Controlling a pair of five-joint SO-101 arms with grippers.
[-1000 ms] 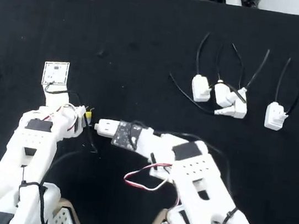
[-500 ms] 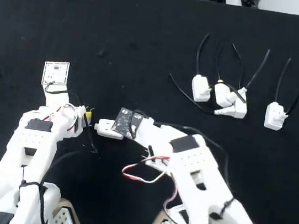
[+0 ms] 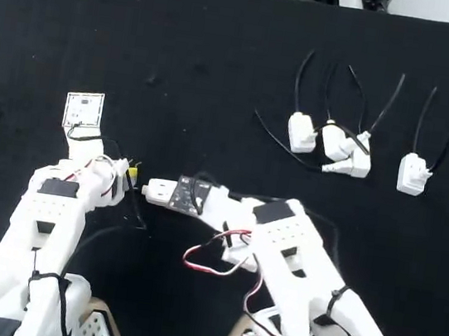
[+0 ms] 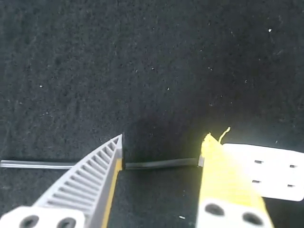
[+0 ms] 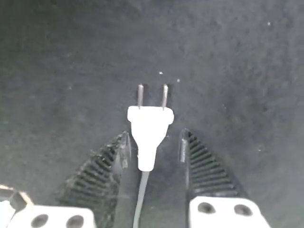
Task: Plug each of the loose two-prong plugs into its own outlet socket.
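Observation:
A white two-prong plug (image 5: pixel 148 128) lies between the dark fingers of my right gripper (image 5: pixel 154 140), prongs pointing away. There are gaps on both sides, so the gripper is open. In the high view this plug (image 3: pixel 153 190) is hidden beneath the right gripper (image 3: pixel 169 193). The left gripper (image 4: pixel 161 142) is open, and a thin black cable (image 4: pixel 159 164) runs across between its fingertips. A white outlet block (image 4: pixel 266 171) with slot pairs lies beside the yellow finger (image 4: pixel 223 175).
A small white square plate (image 3: pixel 84 110) is mounted at the end of the left arm. At the far right, white plugs (image 3: pixel 301 132) (image 3: pixel 347 156) (image 3: pixel 413 174) lie with black cables curling away from them.
The right arm swung and tilted its gripper towards the left arm, then levelled again. The white outlet block stayed almost in place. The left arm has kept still.

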